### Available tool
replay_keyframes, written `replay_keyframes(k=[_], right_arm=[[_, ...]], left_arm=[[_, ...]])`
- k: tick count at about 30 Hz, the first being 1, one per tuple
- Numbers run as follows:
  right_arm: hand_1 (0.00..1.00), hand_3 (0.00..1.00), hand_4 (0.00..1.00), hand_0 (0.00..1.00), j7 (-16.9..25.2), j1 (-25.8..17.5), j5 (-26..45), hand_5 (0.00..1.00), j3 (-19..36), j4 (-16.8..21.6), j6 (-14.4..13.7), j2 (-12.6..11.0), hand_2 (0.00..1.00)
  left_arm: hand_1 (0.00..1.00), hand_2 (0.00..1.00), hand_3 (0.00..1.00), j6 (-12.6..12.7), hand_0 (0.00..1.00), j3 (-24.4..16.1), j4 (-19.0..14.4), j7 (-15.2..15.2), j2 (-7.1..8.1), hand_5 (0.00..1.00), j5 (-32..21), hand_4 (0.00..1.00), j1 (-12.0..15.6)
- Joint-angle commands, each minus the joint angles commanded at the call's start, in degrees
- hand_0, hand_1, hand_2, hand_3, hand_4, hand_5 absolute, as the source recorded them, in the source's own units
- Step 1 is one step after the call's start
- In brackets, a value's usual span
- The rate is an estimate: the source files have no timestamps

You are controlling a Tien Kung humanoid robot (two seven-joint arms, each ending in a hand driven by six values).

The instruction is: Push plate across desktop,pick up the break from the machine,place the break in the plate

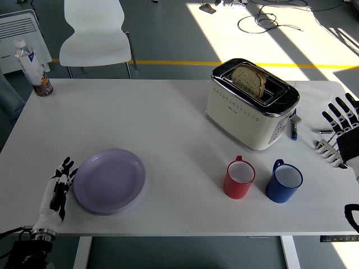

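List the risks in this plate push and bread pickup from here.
The left hand pushes the purple plate at its rim with open fingers; it may slip past. The red mug and blue mug stand in the plate's way. The right hand could topple them reaching the bread in the toaster.

Worktop [168, 117], white: 1.
Plate [109, 180], lilac, just beside the left hand's fingers [63, 171]: 1.
Toaster [251, 103], cream with chrome top: 1.
Bread slice [248, 80], standing in the toaster slot: 1.
Mugs: 2, being one red mug [239, 177] and one blue mug [284, 181], side by side.
Marker pen [293, 124], blue, between the toaster and the right hand's fingers [340, 115]: 1.
Bottle [33, 67], clear plastic, well apart from both sets of fingers: 1.
Chair [95, 33], white, beyond the worktop: 1.
Robot hands: 2, being the left hand [56, 193] and the right hand [346, 131].
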Motion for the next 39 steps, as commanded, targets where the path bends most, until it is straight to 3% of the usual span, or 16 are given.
replay_keyframes(k=[17, 27, 39], right_arm=[[0.742, 0.753, 0.518, 0.77, 0.0, 0.5, -0.1, 0.521, -0.4, -0.1, 0.1, 0.2, 0.746], [0.742, 0.753, 0.519, 0.77, 0.0, 1.1, -0.1, 0.521, -0.3, -0.1, 0.1, 0.2, 0.746], [0.742, 0.753, 0.52, 0.77, 0.0, 1.0, -0.1, 0.522, -0.3, -0.1, 0.1, 0.3, 0.747]], left_arm=[[0.864, 0.995, 0.976, -1.6, 0.785, 2.7, -3.1, 0.5, 0.33, 0.998, -4.9, 0.534, -0.5], [0.861, 0.984, 0.968, -4.7, 0.779, 4.5, -5.1, 2.2, 0.85, 0.998, -12.7, 0.533, -0.9], [0.853, 0.977, 0.961, -7.5, 0.774, 6.3, -5.1, 4.7, 0.99, 0.998, -14.4, 0.532, -1.8]])
